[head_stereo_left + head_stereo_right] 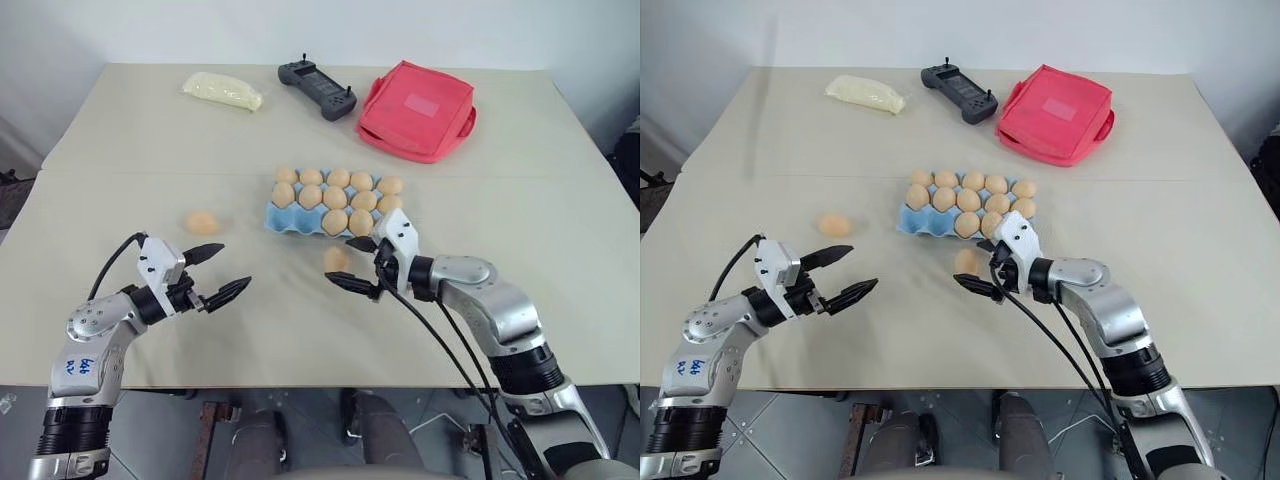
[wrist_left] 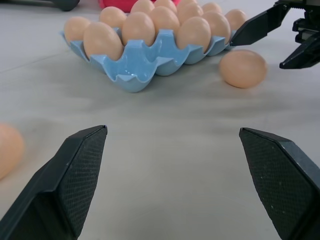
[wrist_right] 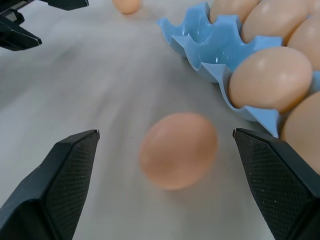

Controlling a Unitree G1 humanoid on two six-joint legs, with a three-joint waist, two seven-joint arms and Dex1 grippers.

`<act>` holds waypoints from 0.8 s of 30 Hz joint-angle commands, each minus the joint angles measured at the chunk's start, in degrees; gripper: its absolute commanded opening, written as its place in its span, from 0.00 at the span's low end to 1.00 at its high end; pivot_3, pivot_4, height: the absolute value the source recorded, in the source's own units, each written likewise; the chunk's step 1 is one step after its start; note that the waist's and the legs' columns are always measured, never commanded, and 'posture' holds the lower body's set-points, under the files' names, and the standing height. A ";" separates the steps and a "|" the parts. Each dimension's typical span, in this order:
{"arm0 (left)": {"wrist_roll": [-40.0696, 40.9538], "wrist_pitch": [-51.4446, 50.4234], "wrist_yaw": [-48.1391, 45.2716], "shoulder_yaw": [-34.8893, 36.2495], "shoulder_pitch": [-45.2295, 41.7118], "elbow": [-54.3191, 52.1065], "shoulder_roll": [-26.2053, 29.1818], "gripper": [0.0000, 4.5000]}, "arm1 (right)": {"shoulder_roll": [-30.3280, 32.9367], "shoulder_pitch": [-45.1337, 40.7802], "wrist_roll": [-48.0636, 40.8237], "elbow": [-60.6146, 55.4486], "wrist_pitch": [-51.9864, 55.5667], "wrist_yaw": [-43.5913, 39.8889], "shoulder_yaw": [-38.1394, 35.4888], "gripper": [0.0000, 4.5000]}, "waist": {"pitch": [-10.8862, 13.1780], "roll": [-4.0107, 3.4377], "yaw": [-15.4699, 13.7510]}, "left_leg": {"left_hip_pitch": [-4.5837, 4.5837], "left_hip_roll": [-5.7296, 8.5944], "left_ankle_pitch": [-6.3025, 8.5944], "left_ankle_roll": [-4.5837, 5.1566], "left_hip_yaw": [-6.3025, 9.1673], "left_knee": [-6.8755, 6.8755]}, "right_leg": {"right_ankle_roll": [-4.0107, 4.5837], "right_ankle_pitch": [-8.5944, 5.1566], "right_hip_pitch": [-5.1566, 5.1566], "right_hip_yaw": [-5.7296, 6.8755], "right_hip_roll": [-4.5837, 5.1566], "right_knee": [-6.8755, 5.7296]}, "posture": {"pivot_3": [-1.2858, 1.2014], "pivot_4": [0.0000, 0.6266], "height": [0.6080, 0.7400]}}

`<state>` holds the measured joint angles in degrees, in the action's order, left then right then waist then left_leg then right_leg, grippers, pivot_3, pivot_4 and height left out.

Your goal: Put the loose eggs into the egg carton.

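Loose eggs: one lies on the table just before the egg carton, directly ahead of the right gripper, fingers spread and empty. The other egg lies beyond the left gripper, likewise released.

Left claw open, level; right claw open, angled down-left.

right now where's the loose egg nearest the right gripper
It lies on the table just in front of the egg carton, at, ahead of the open right gripper and not yet between its fingers.
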<state>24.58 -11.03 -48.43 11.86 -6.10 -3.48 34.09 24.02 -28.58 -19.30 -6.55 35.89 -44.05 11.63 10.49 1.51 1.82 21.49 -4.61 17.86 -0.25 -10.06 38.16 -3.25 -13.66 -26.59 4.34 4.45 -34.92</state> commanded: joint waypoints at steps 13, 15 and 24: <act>0.75 -0.03 0.83 1.61 -0.15 -2.67 0.18 1.00 | -4.52 -3.05 2.98 3.27 -4.42 -0.52 2.02 0.53 | 0.00 0.00 -0.03 | -0.01 -0.02 -0.01 -0.05 0.00 0.00 | 0.01 -0.01 -0.01 0.02 0.01 -0.05 | 0.52 0.24 1.00; 0.74 0.00 0.85 1.58 -0.26 -2.56 0.19 1.00 | -4.07 -2.81 3.04 2.76 -4.14 -0.78 1.84 0.37 | 0.00 0.00 -0.01 | -0.01 -0.02 -0.01 -0.05 0.00 0.00 | 0.01 0.00 -0.01 0.02 0.01 -0.05 | 0.52 0.24 1.00; 0.58 0.01 1.05 0.94 -1.13 -2.03 -0.17 1.00 | -3.28 -1.67 2.08 -1.39 -2.32 -1.72 1.35 0.02 | 0.00 0.00 0.00 | -0.04 -0.04 -0.01 -0.06 0.01 0.00 | 0.04 -0.02 0.00 0.02 0.00 -0.08 | 0.52 0.24 1.00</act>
<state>24.60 -11.37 -47.59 12.45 -6.54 -4.07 33.98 20.22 -30.48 -16.02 -4.82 33.24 -45.27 13.62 10.48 1.51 1.83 21.45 -4.65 17.85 -0.31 -10.06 38.16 -3.22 -13.68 -26.59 4.37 4.45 -35.00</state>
